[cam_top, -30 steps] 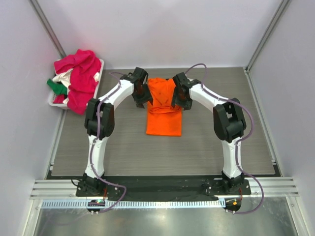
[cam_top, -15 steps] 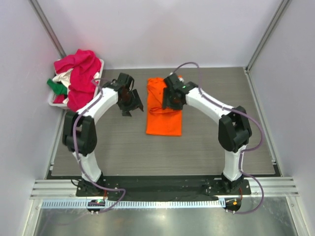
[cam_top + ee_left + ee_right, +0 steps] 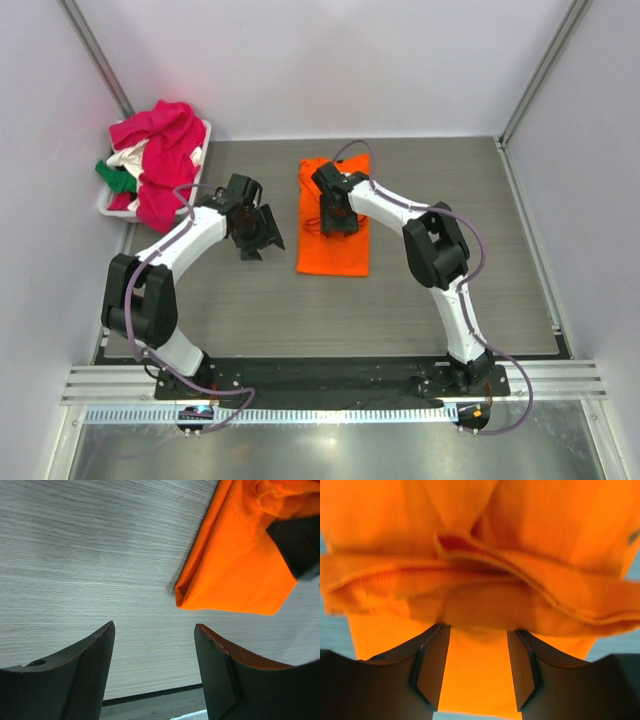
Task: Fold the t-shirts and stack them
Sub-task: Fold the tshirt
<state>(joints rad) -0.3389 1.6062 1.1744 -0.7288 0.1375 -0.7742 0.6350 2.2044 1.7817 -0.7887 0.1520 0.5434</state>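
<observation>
Here, orange t-shirt [image 3: 470, 580] under right fingers [image 3: 427, 672], left fingers [image 3: 82, 675] beside — apart.

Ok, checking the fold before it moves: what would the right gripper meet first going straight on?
The right gripper would first meet the orange t-shirt, at its bunched fold just beyond the open jaws; depth is unclear.

1. The top view is lit brightly and evenly, with soft shadows.
2. Glare is seen on the metal strip [image 3: 330, 452] at bottom.
3. The orange t-shirt [image 3: 480, 540] is blurred in the right wrist view.
</observation>
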